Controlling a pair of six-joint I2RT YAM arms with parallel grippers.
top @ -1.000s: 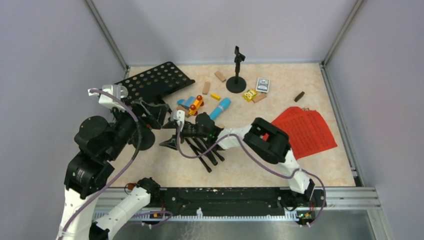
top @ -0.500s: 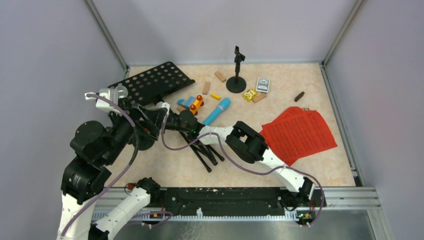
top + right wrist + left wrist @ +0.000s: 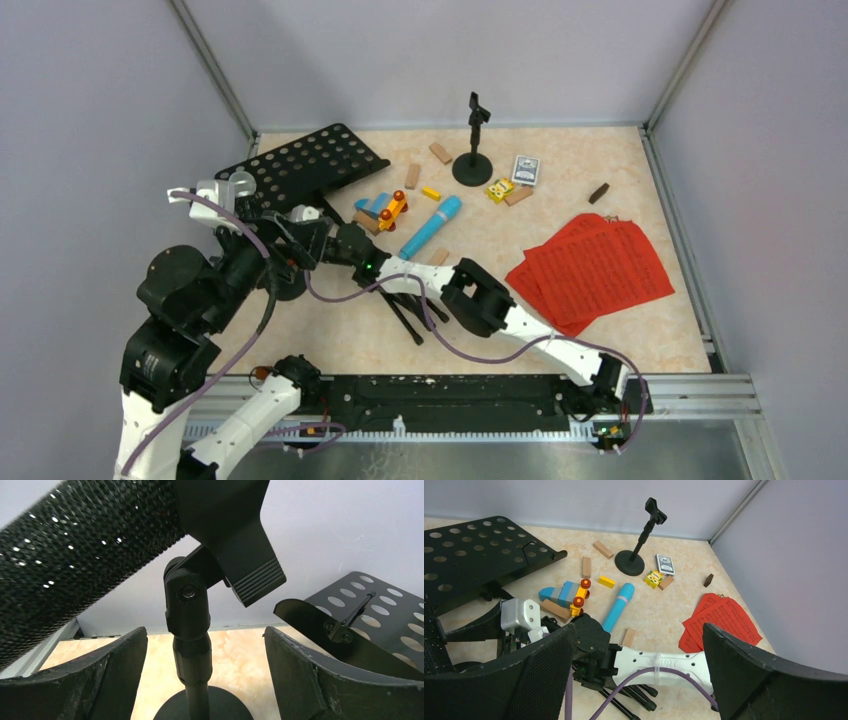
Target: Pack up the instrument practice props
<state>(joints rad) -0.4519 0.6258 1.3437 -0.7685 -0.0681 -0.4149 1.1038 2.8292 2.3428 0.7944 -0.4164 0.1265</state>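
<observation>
Right gripper is placed at 1 prop: the mic holder (image 3: pixel 186 605) with the black mic (image 3: pixel 75 550) clipped in it. Right gripper (image 3: pixel 205 640) is held spread, w/ the holder's stem standing between its fingers (image 3: pixel 85 680), roughly centred & seemingly touched by neither pad; the clip & mic handle are seen above the fingertips, the round base below them, & the music desk (image 3: pixel 385 610) just outside 1 finger. Left gripper (image 3: pixel 639 630) is also spread wide & empty, w/ the right arm (image 3: pixel 664 662) framed between its fingers; blue mic (image 3: pixel 618 607), 2nd holder (image 3: pixel 629 562) & red pages (image 3: pixel 719 622) lie well ahead of its fingertips, untouched. Step in hand is judged to be the grasp of the holder stem: fingers lined up, closure not yet made. Next move prob. calls for the right fingers to be pressed onto the stem below the swivel joint, so the top-heavy mic isn't tipped; the left gripper may then be needed to pull the mic from the clip. Packing is judged barely begun.
</observation>
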